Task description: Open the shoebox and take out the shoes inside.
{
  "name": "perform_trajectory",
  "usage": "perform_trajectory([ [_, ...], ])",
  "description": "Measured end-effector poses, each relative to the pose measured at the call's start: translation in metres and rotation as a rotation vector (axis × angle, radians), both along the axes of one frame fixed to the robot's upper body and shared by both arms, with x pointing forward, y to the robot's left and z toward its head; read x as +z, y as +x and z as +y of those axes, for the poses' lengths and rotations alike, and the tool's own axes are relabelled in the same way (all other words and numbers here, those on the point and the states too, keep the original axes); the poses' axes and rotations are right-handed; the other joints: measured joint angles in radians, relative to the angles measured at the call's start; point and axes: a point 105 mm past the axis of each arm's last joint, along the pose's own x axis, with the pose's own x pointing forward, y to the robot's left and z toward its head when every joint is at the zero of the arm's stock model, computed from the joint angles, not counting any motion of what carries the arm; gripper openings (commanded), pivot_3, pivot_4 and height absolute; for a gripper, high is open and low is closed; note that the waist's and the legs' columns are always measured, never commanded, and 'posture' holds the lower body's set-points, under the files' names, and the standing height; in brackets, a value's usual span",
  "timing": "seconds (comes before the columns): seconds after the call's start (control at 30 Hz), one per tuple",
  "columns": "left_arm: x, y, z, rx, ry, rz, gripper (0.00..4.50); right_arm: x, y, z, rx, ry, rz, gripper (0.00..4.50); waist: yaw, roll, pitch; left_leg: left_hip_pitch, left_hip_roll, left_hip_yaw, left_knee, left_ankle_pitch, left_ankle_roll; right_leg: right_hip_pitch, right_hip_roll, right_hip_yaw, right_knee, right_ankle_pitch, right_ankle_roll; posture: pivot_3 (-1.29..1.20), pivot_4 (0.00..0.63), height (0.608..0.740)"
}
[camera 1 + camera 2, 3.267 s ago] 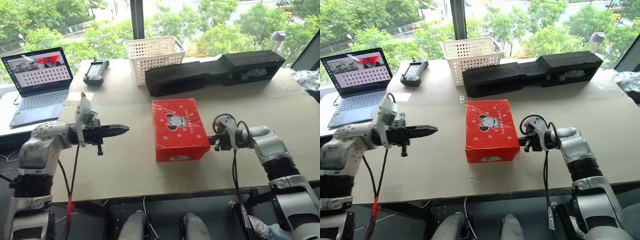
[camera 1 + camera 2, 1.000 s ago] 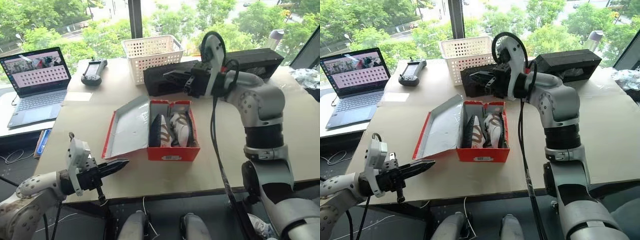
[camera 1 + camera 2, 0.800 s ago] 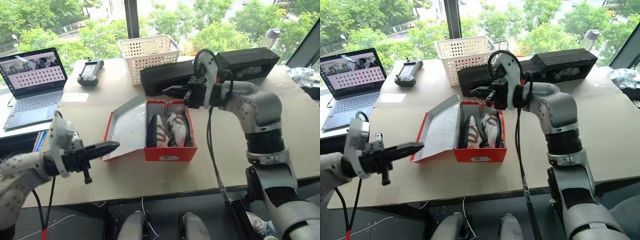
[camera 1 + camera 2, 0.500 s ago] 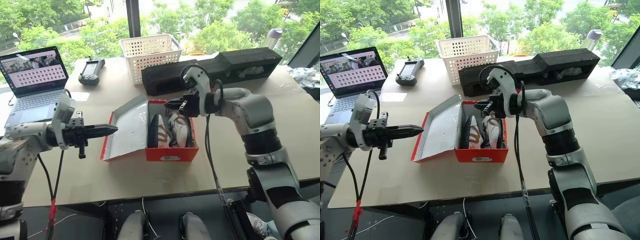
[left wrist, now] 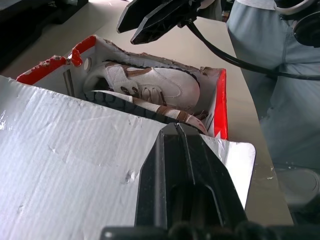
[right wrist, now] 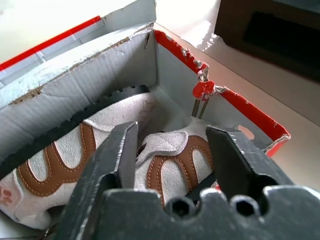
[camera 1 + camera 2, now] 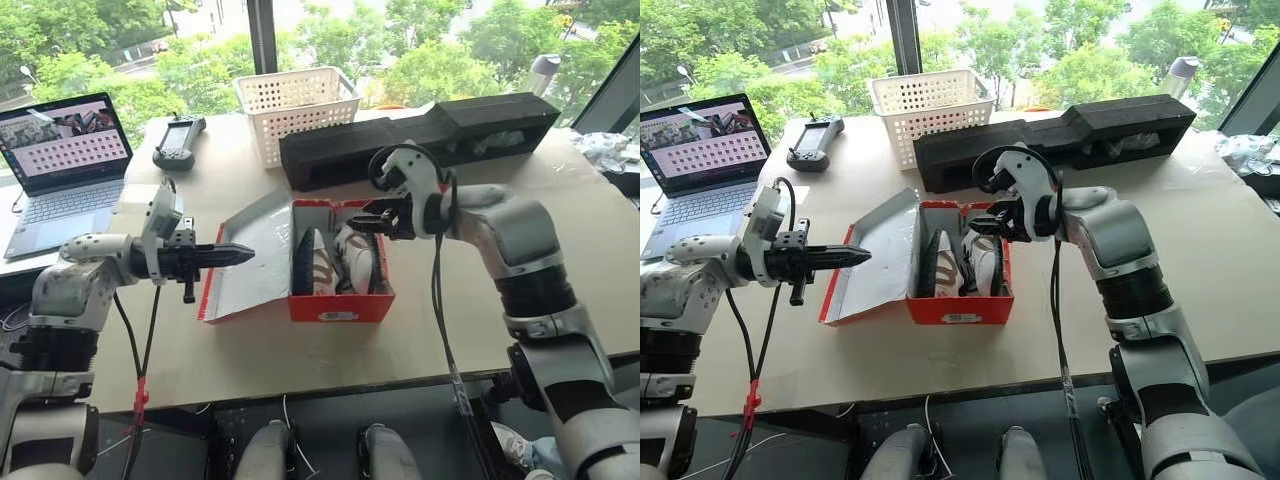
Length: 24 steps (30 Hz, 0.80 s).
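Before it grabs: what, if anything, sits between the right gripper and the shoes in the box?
Nothing visible. The lid is folded open to the side, and the right gripper, fingers apart, hangs just above the shoes at the far end of the shoebox.

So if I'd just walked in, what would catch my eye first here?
Probably the red shoebox in the middle of the table, its lid flung open to the robot's left and the shoes still lying inside. Next, the right tool poised open just above the far end of the box, over the shoes. The left tool, shut to a point, hovers over the open lid.
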Motion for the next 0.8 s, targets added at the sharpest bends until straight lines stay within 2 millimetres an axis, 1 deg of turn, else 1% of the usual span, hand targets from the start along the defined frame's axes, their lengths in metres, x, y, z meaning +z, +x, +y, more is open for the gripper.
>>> perform_trajectory([
  [0.03, 0.0, 0.0, -0.001, -0.003, -0.002, -0.004, 0.0, -0.004, 0.0, -0.001, -0.004, -0.029, 0.001, 4.18, 0.0, 0.0, 0.0, 0.0, 0.0, 0.0, 0.0, 0.0, 0.0, 0.0, 0.0, 0.0, 0.0, 0.0, 0.0, 0.0, 0.15, 0.731],
  [0.07, 0.0, 0.0, -0.002, -0.006, -0.004, -0.008, 0.0, -0.007, 0.0, -0.001, -0.001, -0.045, 0.007, 4.44, 0.0, 0.0, 0.0, 0.0, 0.0, 0.0, 0.0, 0.0, 0.0, 0.0, 0.0, 0.0, 0.0, 0.0, 0.0, 0.0, 0.15, 0.731],
  [0.17, 0.001, 0.003, -0.004, 0.003, -0.019, -0.027, 0.0, -0.018, -0.003, 0.003, 0.02, -0.086, 0.031, 4.44, -0.001, 0.0, 0.0, 0.0, 0.0, 0.0, 0.0, 0.0, 0.0, 0.0, 0.0, 0.0, 0.0, 0.0, 0.0, 0.0, 0.15, 0.731],
  [0.33, 0.001, 0.003, -0.007, 0.012, -0.024, -0.046, 0.0, -0.026, 0.0, 0.006, 0.02, -0.088, 0.046, 4.44, -0.001, 0.0, 0.0, 0.0, 0.0, 0.0, 0.001, 0.0, 0.0, 0.001, 0.0, 0.0, 0.001, 0.0, 0.0, 0.0, 0.15, 0.731],
  [0.5, -0.008, 0.002, -0.007, 0.029, -0.026, -0.027, 0.0, -0.04, 0.009, 0.008, 0.007, -0.118, 0.066, 4.44, -0.001, 0.0, 0.0, 0.0, 0.0, 0.0, 0.002, 0.0, 0.0, 0.0, 0.0, 0.0, 0.002, 0.0, 0.0, 0.0, 0.15, 0.731],
  [0.6, -0.009, 0.003, -0.01, 0.034, -0.041, -0.038, 0.0, -0.038, 0.015, 0.01, 0.006, -0.135, 0.046, 4.44, -0.001, 0.0, 0.0, 0.0, 0.0, 0.0, 0.002, 0.0, 0.0, 0.001, 0.0, 0.0, 0.002, 0.0, 0.0, 0.0, 0.15, 0.731],
  [0.7, -0.006, 0.003, -0.013, 0.046, -0.085, -0.092, 0.0, -0.043, 0.021, 0.012, 0.007, -0.156, 0.037, 4.44, -0.001, 0.0, 0.0, 0.001, 0.0, 0.0, 0.003, 0.0, 0.0, 0.001, 0.0, 0.0, 0.003, 0.0, 0.0, 0.0, 0.15, 0.731],
  [0.73, -0.008, 0.002, -0.012, 0.057, -0.104, -0.106, 0.0, -0.044, 0.022, 0.015, 0.017, -0.164, 0.033, 4.44, -0.001, 0.0, 0.0, 0.001, 0.0, 0.0, 0.003, 0.0, 0.0, 0.002, 0.0, 0.0, 0.003, 0.0, 0.0, 0.0, 0.15, 0.731],
  [0.8, -0.019, -0.002, -0.017, 0.055, -0.158, -0.089, 0.0, -0.045, 0.026, 0.014, 0.019, -0.182, 0.031, 4.44, -0.003, 0.0, 0.0, 0.004, 0.0, 0.0, 0.003, 0.0, 0.0, 0.004, 0.0, 0.001, 0.003, 0.0, 0.0, 0.0, 0.15, 0.731],
])
